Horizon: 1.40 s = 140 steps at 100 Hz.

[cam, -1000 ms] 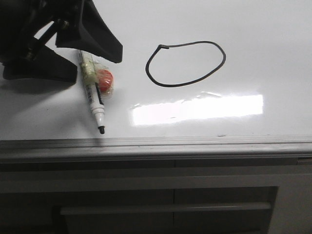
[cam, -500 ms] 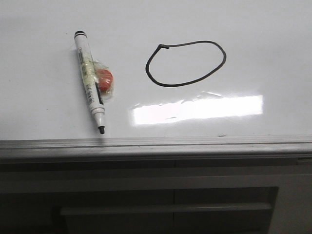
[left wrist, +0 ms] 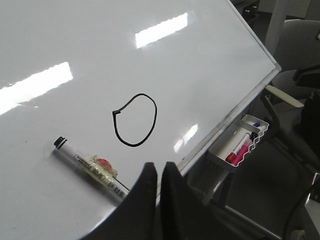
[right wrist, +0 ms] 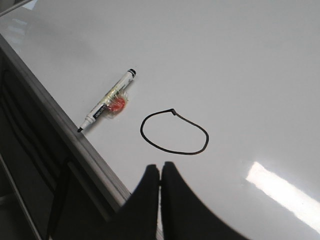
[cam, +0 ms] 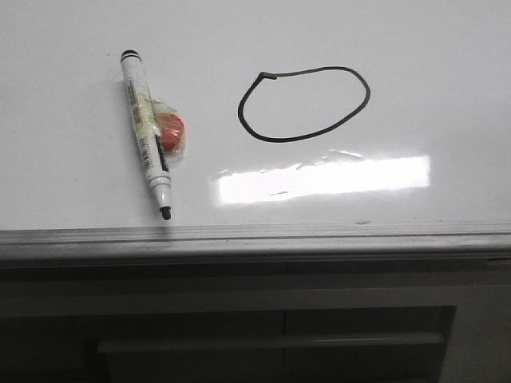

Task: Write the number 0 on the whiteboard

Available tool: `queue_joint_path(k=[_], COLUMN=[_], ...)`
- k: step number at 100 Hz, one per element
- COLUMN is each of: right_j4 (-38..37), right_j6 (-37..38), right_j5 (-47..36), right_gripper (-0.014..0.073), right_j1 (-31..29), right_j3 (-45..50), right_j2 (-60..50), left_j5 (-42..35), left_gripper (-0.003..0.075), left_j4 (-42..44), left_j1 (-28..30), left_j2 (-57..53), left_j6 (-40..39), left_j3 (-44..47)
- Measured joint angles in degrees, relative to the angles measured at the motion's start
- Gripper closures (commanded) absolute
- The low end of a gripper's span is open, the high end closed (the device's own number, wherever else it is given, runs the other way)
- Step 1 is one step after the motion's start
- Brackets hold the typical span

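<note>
Already the number 0 (left wrist: 135, 120) lay closed on the whiteboard (left wrist: 200, 65), ahead of both pairs of fingers (left wrist: 156, 181), which were together and empty.

Front camera close over whiteboard (cam: 447, 96); both wrist cameras higher, seemingly farther; all share number 0 (cam: 304, 104).

Soft light — glare on whiteboard (cam: 447, 48)

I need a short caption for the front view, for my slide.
A hand-drawn number 0 on the whiteboard, with the uncapped marker lying left of it.
</note>
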Motion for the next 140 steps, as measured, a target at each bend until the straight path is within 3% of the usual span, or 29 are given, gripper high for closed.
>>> queue_joint_path(k=[45,66,80,92,115,140], right_j4=[0.0,0.0,0.0,0.0,0.0,-0.07], right_j6=[0.11,0.11,0.11,0.11,0.11,0.16], right_j5=[0.0,0.0,0.0,0.0,-0.12,-0.12], right_gripper=[0.0642,0.0642,0.0642,0.0642,0.0642,0.0642], right_j1=[0.0,0.0,0.0,0.0,0.0,0.0], right_j3=[0.0,0.0,0.0,0.0,0.0,0.0], right_j2=[0.0,0.0,0.0,0.0,0.0,0.0], left_j5=[0.13,-8.54,-18.44,-23.0,-22.33,-11.43], left_gripper=[0.074,0.074,0.074,0.074,0.074,0.074], left_j4=[0.0,0.25,3.93,13.16,22.53,23.71], left_j1=[0.0,1.1,5.83,12.21,22.53,28.11], left_j2=[0.0,-2.4,-9.66,-16.48,-24.96,-24.96], left_j6=[0.0,0.56,0.16,-6.42,-15.34,-17.33], left_j3=[0.15,4.85,13.75,22.63,33.17,34.7])
